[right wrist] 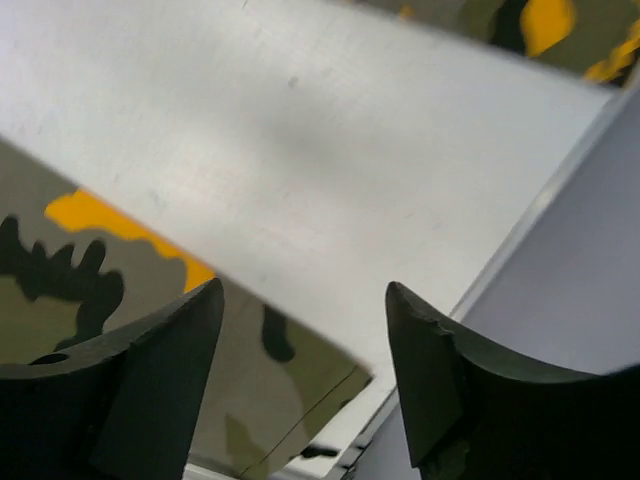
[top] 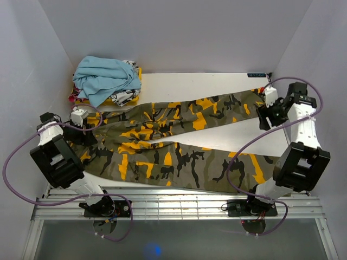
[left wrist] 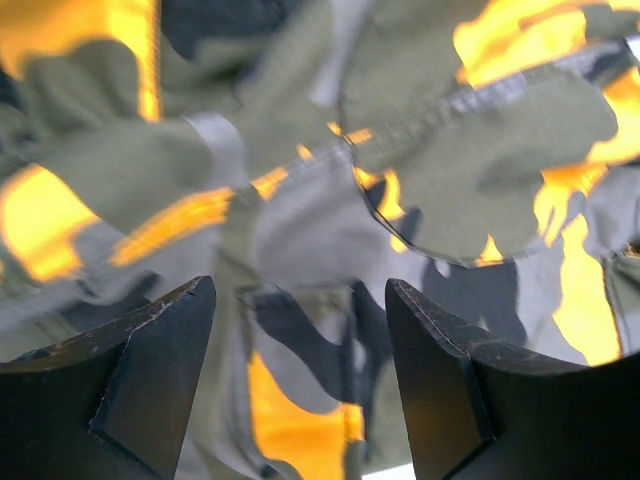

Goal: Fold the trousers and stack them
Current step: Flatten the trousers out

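Observation:
The camouflage trousers [top: 162, 146] lie spread flat across the white table [top: 217, 84], waist at the left and both legs running to the right in a V. My left gripper [top: 82, 131] is over the waist end. In the left wrist view it [left wrist: 300, 300] is open, with crumpled waistband fabric [left wrist: 300, 200] close below and nothing between its fingers. My right gripper [top: 264, 116] hangs between the two leg ends at the far right. In the right wrist view it [right wrist: 305, 290] is open and empty over bare table, with one leg's hem [right wrist: 90, 270] at lower left.
A light blue garment [top: 105, 78] is heaped with a black and white printed garment [top: 122, 98] in a yellow bin at the back left corner. White enclosure walls [top: 303, 49] close in the table on three sides; one wall [right wrist: 580, 250] shows beside my right gripper. Metal rails [top: 179, 206] run along the near edge.

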You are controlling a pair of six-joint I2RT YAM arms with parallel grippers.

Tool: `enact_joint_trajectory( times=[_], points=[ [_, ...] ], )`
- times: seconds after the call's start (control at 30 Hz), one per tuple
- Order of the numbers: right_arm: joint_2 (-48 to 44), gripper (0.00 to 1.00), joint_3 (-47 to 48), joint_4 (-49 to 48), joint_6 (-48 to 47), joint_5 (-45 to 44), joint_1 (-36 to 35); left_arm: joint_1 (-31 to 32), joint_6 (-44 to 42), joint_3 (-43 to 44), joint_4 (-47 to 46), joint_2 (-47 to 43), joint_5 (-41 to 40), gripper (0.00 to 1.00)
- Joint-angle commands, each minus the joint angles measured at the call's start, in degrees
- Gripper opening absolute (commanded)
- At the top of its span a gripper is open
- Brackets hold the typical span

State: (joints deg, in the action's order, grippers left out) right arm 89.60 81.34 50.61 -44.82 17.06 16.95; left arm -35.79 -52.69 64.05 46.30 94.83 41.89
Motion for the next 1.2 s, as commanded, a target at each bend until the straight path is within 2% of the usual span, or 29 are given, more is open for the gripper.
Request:
enact_joint_trajectory(
  times=[0.0,0.07,0.17,0.27,0.57,0.73,0.83,0.9,1.03,1.13,1.17],
  points=[
    [-1.35,0.70,-8.90,8.17,-4.23,-3.96,-0.16,-0.07,-1.71,-1.03,4.84,-4.56,-0.84,0.80],
    [-2.24,0.62,-14.44,8.45,-3.44,-5.36,-0.16,-0.07,-1.46,-1.12,6.69,-4.48,-2.42,0.79],
    [-0.66,0.61,-19.79,4.07,-3.17,-8.69,-0.16,-0.33,0.30,-1.47,7.40,-2.90,-7.16,0.79],
    [4.43,0.58,-20.61,-0.68,-3.17,-11.51,-0.16,-1.38,1.09,-2.26,7.40,-1.40,-10.77,0.78],
    [17.62,0.56,-17.10,-14.37,-2.91,-19.14,-1.39,-7.10,2.50,-7.52,4.24,-1.75,-16.48,0.78],
    [25.43,0.57,-6.50,-16.94,-2.65,-22.07,-2.62,-8.68,1.62,-12.36,2.57,-2.98,-20.44,0.78],
    [29.22,0.59,0.63,-16.69,-2.47,-22.33,-3.58,-9.56,1.71,-15.70,1.86,-3.68,-22.90,0.77],
    [29.49,0.61,3.81,-12.93,-2.38,-20.76,-4.03,-10.26,1.45,-17.11,2.21,-4.47,-22.82,0.77],
    [22.39,0.66,5.50,-4.76,-2.73,-15.41,-3.68,-10.62,0.92,-17.12,4.40,-6.40,-20.36,0.77],
    [15.35,0.69,2.17,0.79,-9.74,-11.09,-1.41,-10.62,1.44,-14.76,6.07,-5.71,-17.46,0.77],
    [14.29,0.71,1.55,6.29,-12.89,-9.52,-0.44,-10.62,1.53,-13.96,6.60,-5.27,-16.85,0.77]
  ],
)
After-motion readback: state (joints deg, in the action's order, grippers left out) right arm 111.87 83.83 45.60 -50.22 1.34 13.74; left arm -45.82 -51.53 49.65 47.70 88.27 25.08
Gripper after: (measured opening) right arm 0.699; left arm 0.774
